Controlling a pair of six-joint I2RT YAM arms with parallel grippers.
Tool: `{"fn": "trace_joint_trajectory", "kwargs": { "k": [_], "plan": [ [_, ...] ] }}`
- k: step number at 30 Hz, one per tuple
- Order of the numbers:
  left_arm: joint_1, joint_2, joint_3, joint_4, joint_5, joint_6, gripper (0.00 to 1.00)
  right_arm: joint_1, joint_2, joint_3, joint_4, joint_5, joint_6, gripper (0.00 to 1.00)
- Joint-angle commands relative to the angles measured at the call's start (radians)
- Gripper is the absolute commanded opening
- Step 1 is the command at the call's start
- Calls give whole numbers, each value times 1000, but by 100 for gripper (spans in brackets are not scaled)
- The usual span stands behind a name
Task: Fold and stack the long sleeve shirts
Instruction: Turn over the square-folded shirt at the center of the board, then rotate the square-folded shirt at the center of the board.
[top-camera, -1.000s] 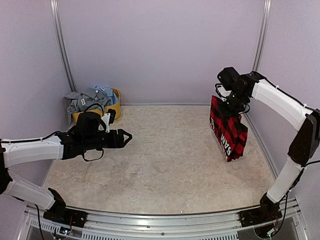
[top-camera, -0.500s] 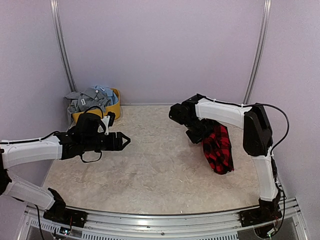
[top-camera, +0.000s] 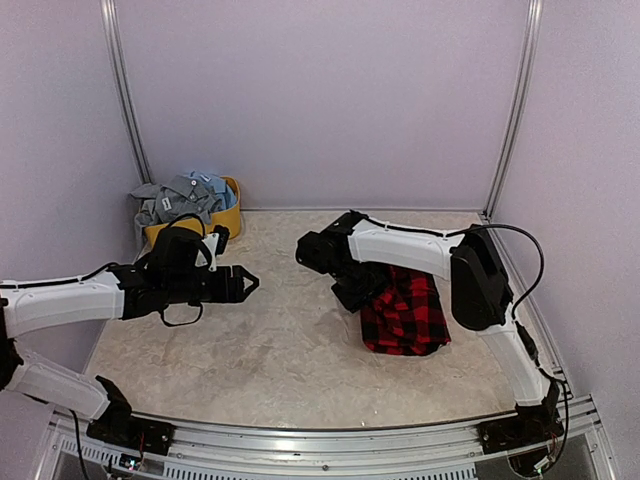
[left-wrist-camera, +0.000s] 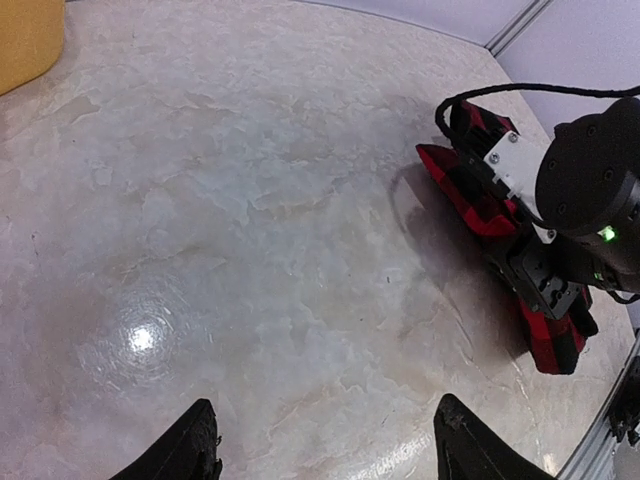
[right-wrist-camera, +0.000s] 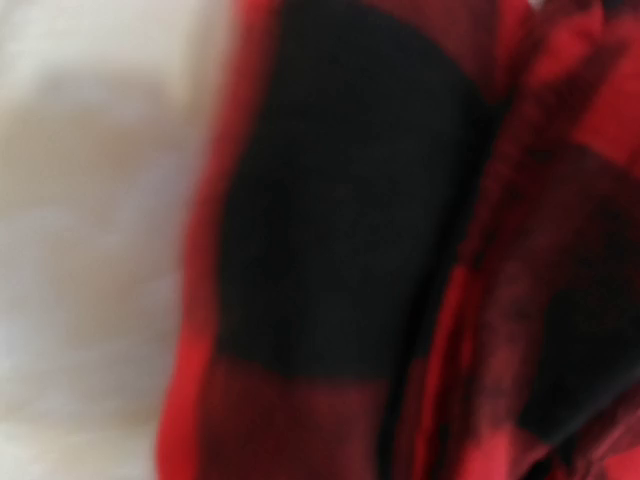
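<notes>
A red-and-black check flannel shirt (top-camera: 408, 312) lies bunched on the table right of centre. It also shows in the left wrist view (left-wrist-camera: 462, 190) and fills the blurred right wrist view (right-wrist-camera: 340, 250). My right gripper (top-camera: 352, 292) is low at the flannel's left edge, pressed close to the cloth. Its fingers do not show, so its state is unclear. My left gripper (top-camera: 245, 282) hovers over bare table at the left, open with nothing between its fingertips (left-wrist-camera: 200, 445). Grey and pale blue shirts (top-camera: 185, 195) are piled in the tub.
A yellow tub (top-camera: 235, 215) stands at the back left corner, its wall also in the left wrist view (left-wrist-camera: 25, 40). Purple walls close off the back and both sides. A metal rail (top-camera: 330, 435) runs along the near edge.
The right arm swung down and left from the back right, carrying the hanging flannel onto the table, where it now lies bunched. The left arm has barely moved.
</notes>
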Motion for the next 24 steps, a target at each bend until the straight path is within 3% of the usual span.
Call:
{"fn": "trace_joint_trajectory", "kwargs": {
  "k": [1,7,10,16,20,24],
  "plan": [
    [7,-40,-20,-24,-54,-20,70,56,-10,75,12,-47,-12,61],
    [12,-51,-35,-29,-86,-36,70,90,-131,0,200,-230,-112,81],
    [16,-52,-37,-30,-84,-37,70,90,-220,-93,312,-347,-147,82],
    [23,-39,-48,-7,-59,-73,70,10,-435,-341,442,-320,-138,83],
    [50,-47,-101,72,37,-156,81,-91,-586,-544,560,-334,-144,83],
    [93,-62,-155,155,144,-203,87,-233,-691,-707,726,-451,-207,82]
  ]
}}
